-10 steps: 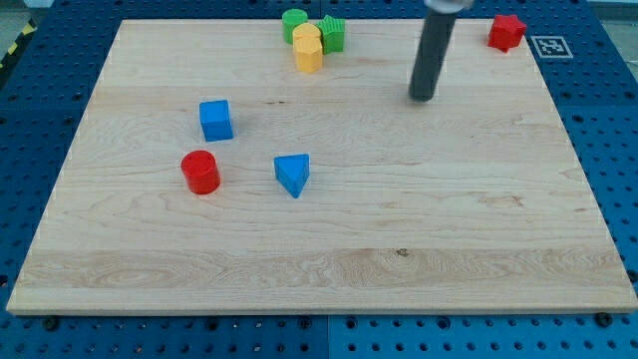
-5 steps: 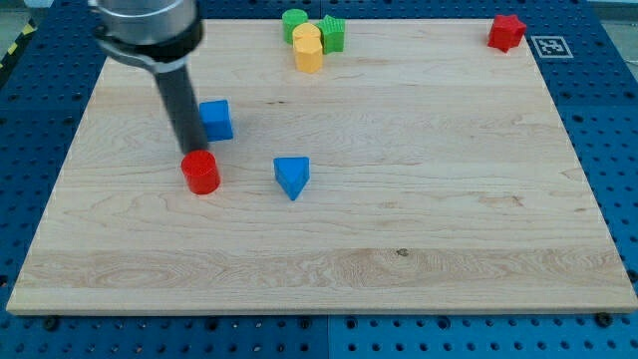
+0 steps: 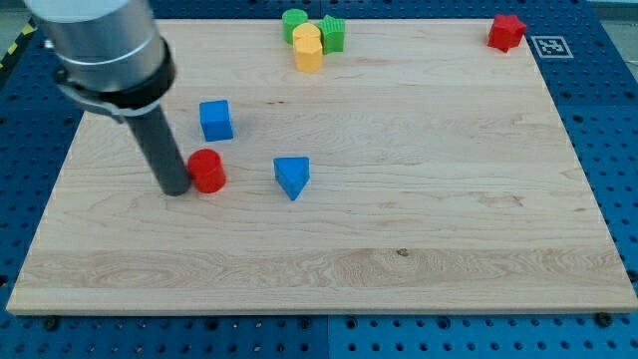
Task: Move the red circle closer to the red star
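The pale wooden board (image 3: 399,259), with visible grain, lay on a blue perforated bench (image 3: 618,150). The red circle (image 3: 207,171), a short smooth cylinder, served as landmark: the blue cube (image 3: 215,120) stood just above it, the blue triangle (image 3: 292,177) near its right, and the red star (image 3: 506,32) far off toward the view's top right. Two yellow blocks (image 3: 308,48) and two green blocks (image 3: 294,21) (image 3: 333,33) clustered, touching, well above it. My tip (image 3: 175,190) sat against the circle's left side, the dark rod rising slightly leftward into a grey housing cut off by the view's top. There was no gripper to open or close.
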`<state>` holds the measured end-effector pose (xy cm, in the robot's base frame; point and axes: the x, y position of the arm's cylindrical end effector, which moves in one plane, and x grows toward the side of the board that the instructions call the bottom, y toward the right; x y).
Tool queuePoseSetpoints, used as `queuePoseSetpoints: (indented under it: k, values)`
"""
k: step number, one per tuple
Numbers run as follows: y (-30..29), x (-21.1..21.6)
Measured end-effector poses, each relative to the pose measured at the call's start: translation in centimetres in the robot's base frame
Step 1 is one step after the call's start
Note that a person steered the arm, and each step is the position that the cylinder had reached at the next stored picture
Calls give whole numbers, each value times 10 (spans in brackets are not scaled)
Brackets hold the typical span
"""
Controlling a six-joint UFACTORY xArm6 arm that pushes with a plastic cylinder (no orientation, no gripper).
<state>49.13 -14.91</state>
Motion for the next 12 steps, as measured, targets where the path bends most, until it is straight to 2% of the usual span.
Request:
queuePoseSetpoints:
  k: [1,4,5,6,8,12]
  values:
    - [43,-2]
    - [136,-48]
    - [140,-59]
    - [138,-47]
    - [87,-53]
    - [71,-74]
